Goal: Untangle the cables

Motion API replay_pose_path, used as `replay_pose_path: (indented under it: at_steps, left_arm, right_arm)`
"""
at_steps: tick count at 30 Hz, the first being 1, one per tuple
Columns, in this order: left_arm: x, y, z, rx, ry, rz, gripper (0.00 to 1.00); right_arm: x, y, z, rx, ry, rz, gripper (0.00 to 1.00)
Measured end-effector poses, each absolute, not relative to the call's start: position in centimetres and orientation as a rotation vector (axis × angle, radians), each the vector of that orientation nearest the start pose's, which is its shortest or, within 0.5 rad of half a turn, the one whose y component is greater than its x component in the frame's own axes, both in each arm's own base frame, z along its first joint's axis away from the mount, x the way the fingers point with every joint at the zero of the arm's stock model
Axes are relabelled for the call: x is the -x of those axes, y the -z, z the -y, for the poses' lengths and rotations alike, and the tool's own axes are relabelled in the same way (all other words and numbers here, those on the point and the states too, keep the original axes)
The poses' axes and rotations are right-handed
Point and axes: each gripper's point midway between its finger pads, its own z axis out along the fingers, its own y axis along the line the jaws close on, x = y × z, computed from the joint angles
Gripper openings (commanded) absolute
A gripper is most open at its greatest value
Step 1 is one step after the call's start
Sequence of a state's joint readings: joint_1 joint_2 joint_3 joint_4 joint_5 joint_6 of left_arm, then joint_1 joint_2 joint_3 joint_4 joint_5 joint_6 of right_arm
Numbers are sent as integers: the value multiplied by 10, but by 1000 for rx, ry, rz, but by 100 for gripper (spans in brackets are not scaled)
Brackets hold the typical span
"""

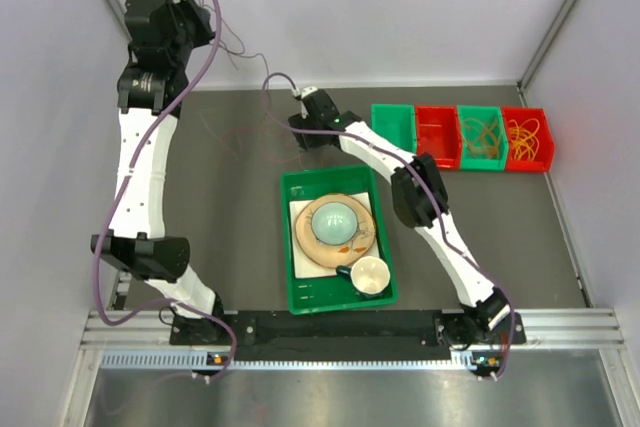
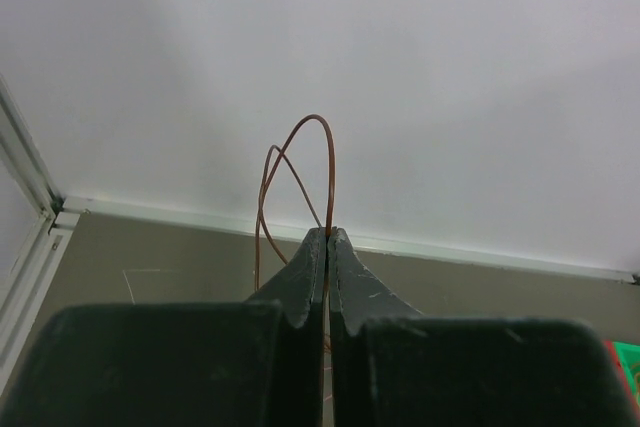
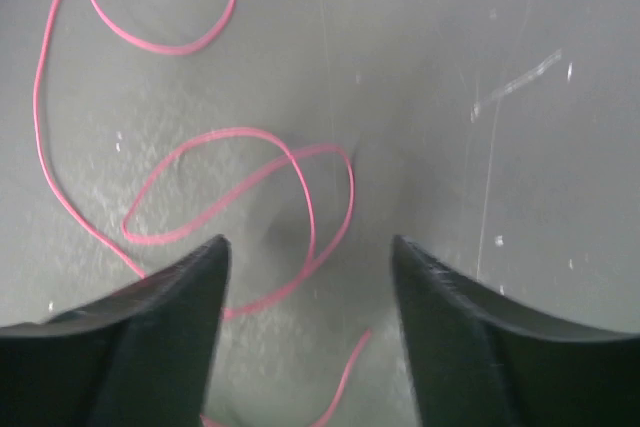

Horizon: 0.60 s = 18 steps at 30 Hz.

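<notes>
The left arm's dark jaws are pressed together at the tips, low in the middle of the view, and pinch a thin reddish-brown cable (image 2: 331, 172). From the tips the cable rises in a tall narrow loop against the white wall (image 2: 420, 67). A second, lower arc crosses it to the left and runs down beside the left jaw. Below the wall lies the grey desk (image 2: 170, 267). A pale metal post (image 2: 25, 162) slants along the left edge, and a scrap of green bin (image 2: 630, 372) shows at the far right.
</notes>
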<state>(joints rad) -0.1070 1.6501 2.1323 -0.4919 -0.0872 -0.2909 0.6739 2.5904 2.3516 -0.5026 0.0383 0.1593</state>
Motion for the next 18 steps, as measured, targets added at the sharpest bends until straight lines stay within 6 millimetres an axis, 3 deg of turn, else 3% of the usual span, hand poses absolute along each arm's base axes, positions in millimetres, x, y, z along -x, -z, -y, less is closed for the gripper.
replay_pose_path:
  at_steps: [4,7,15,18]
  left_arm:
    - [-473,-502,41,225,241,-1570,0]
    - [-470,-501,36,235,244,-1569,0]
    - [-467,-496,25,258,253,-1567,0]
    - [-472,-476,15,286,252,-1598,0]
  right_arm:
    - [-516,-51,-414,593,-370,-2246,35]
    - [-515,-50,-417,614,-368,-2240,0]
    - [-517,-58,-413,636,-324,-2213,0]
    - [-517,-83,-399,626,-292,-2191,0]
